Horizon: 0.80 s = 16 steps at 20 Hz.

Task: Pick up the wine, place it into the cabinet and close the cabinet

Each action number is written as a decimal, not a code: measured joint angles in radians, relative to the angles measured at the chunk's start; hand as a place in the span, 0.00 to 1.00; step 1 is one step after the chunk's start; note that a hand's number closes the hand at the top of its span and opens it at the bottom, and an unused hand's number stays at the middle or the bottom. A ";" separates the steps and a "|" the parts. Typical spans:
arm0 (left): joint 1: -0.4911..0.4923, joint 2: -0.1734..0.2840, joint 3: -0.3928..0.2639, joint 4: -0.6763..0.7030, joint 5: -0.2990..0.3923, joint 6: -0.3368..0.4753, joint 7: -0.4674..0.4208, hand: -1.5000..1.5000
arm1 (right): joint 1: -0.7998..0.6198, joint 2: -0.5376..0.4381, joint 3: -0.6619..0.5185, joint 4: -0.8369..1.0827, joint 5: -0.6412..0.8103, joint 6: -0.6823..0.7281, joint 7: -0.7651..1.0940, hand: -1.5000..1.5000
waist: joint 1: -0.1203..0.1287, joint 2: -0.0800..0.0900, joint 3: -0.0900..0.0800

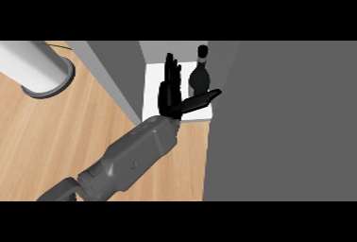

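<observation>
The dark wine bottle [200, 77] stands upright on the white shelf [155, 90] inside the grey cabinet, near the shelf's right side. My left hand [169, 92] reaches into the cabinet just left of the bottle. Its fingers are straight and point to the back. The thumb [202, 99] sticks out to the right in front of the bottle's base. The hand is open and holds nothing. Whether the thumb touches the bottle I cannot tell. My right hand does not show.
A big grey panel [279, 123], the cabinet's open door, fills the right side. The cabinet's grey side wall [115, 80] runs along the left of the shelf. A pale cylinder [38, 68] stands at the back left on the wooden counter [63, 132].
</observation>
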 measured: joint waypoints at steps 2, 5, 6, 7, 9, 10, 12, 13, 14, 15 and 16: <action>0.005 0.001 -0.012 -0.028 -0.003 0.016 -0.003 0.00 | -0.003 0.001 0.002 0.002 0.007 -0.004 0.001 0.00 | 0.009 -0.002 0.000; 0.032 0.001 -0.027 -0.056 -0.022 0.023 -0.006 0.00 | 0.016 0.002 0.010 -0.032 0.014 -0.015 0.024 0.00 | 0.020 -0.006 0.000; 0.049 0.001 -0.030 -0.067 -0.029 0.023 -0.019 0.00 | 0.013 -0.001 0.004 -0.027 0.012 -0.014 0.023 0.00 | 0.024 -0.006 0.000; 0.065 0.001 -0.030 -0.079 -0.038 0.026 -0.025 0.00 | 0.018 0.000 0.003 -0.036 0.015 -0.018 0.024 0.00 | 0.028 -0.007 0.000; 0.096 0.002 -0.040 -0.122 -0.057 0.042 -0.042 0.00 | 0.007 0.001 -0.007 -0.022 0.018 -0.023 0.019 0.00 | 0.036 -0.009 0.000; 0.106 0.003 -0.043 -0.128 -0.062 0.042 -0.049 0.00 | -0.004 0.005 -0.004 -0.006 0.025 -0.026 0.011 0.00 | 0.036 -0.009 0.000; 0.129 0.004 -0.032 -0.133 -0.091 0.036 -0.057 0.00 | 0.018 0.009 0.002 -0.002 0.038 -0.022 -0.009 0.00 | 0.042 -0.010 0.000; 0.140 0.003 -0.028 -0.150 -0.107 0.040 -0.059 0.00 | 0.010 0.012 0.006 0.000 0.048 -0.028 -0.006 0.00 | 0.045 -0.011 0.000; 0.157 0.011 -0.023 -0.174 -0.125 0.042 -0.060 0.00 | 0.015 0.009 0.005 -0.013 0.047 -0.031 0.005 0.00 | 0.049 -0.012 0.000; 0.168 0.009 -0.016 -0.175 -0.146 0.039 -0.060 0.00 | 0.005 0.005 0.000 -0.015 0.041 -0.034 0.017 0.00 | 0.051 -0.012 0.000; 0.180 0.016 -0.013 -0.201 -0.165 0.043 -0.053 0.00 | -0.003 0.008 0.009 -0.018 0.051 -0.042 0.027 0.00 | 0.054 -0.013 0.000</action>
